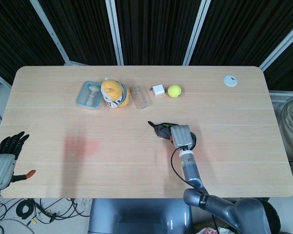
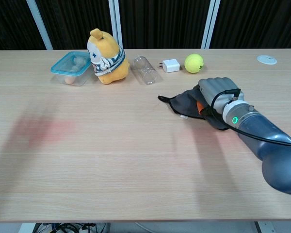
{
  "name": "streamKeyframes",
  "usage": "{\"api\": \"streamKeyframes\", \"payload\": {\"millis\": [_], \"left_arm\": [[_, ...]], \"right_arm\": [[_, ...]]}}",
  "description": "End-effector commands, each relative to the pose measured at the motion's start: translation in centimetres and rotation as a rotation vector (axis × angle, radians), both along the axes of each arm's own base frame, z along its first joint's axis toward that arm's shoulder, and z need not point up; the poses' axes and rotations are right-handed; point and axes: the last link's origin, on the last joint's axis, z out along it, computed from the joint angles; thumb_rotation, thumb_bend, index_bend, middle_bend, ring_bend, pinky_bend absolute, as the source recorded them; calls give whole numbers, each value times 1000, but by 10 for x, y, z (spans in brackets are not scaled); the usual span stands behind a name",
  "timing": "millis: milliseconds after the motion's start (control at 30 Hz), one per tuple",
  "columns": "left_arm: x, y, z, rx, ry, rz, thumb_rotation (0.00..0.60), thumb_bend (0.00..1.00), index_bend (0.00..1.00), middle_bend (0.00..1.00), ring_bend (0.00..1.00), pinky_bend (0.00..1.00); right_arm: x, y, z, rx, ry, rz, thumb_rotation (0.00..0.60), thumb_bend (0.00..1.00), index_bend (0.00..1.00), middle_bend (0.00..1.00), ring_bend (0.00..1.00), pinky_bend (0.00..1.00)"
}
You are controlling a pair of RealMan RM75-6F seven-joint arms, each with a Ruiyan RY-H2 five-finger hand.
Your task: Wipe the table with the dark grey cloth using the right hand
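The dark grey cloth (image 1: 164, 130) (image 2: 184, 105) lies bunched on the wooden table (image 1: 49, 112), right of centre, one corner trailing to the left. My right hand (image 1: 181, 136) (image 2: 215, 92) presses down on its right part, fingers curled over the fabric with an orange thumb tip showing. Most of the cloth under the palm is hidden. My left hand (image 1: 5, 158) hangs off the table's left front corner, fingers spread and holding nothing; the chest view does not show it.
Along the back stand a blue-lidded box (image 1: 90, 94), a yellow plush toy (image 1: 113, 92), a clear bottle (image 1: 140, 96), a white charger (image 1: 158, 90) and a tennis ball (image 1: 174, 90). A white disc (image 1: 230, 80) sits far back right.
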Motion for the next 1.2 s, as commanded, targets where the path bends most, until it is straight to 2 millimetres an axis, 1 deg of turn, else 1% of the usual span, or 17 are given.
{"api": "streamKeyframes", "payload": {"millis": [33,167,267,367,433,500,567,600,633,700,767,833,967,1133,1200], "left_arm": [[0,0,0,-1,0,-1,600,0,0,0,0,0],[1,0,-1,-6,1,-5,600,0,0,0,0,0],[1,0,-1,-6,7,-12,600,0,0,0,0,0],[2,0,-2,-6,9,-17,600,0,0,0,0,0],[3,1,-3,-8,11,-22,600,0,0,0,0,0],[5,2,-5,-15,14,-28,600,0,0,0,0,0],[6,2,-7,-20,17,-32,600,0,0,0,0,0],[7,2,-8,-26,18,-37,600,0,0,0,0,0],[9,3,-10,-31,19,-43,600,0,0,0,0,0],[12,4,-14,-40,22,-52,600,0,0,0,0,0],[16,5,-18,-50,27,-64,600,0,0,0,0,0],[19,6,-21,-55,30,-73,600,0,0,0,0,0],[24,7,-27,-70,36,-89,600,0,0,0,0,0],[28,6,-32,-80,44,-105,600,0,0,0,0,0],[29,6,-32,-79,51,-113,600,0,0,0,0,0]], "right_arm": [[-6,-10,15,-43,15,-6,600,703,784,650,722,757],[-18,-12,39,-79,26,0,600,691,784,647,719,755],[-30,-6,57,-93,42,5,600,682,784,641,712,754],[-41,2,71,-98,46,-13,600,673,783,630,703,745],[-48,9,80,-102,46,-27,600,653,783,610,685,711],[-55,15,87,-98,53,-43,600,611,768,575,648,661],[-59,18,91,-97,55,-57,600,546,690,502,568,578],[-62,21,94,-96,54,-68,600,489,592,429,485,501],[-64,23,97,-94,56,-74,600,424,472,341,384,417],[-71,28,105,-83,78,-98,600,334,309,216,244,317],[-75,30,114,-84,108,-127,600,251,132,83,108,247],[-76,32,123,-87,128,-146,600,199,14,7,31,220],[-80,40,143,-106,122,-162,600,160,0,0,21,216],[-88,64,178,-132,87,-139,600,152,0,0,5,207],[-93,76,194,-154,88,-120,600,131,0,0,0,200]]}}
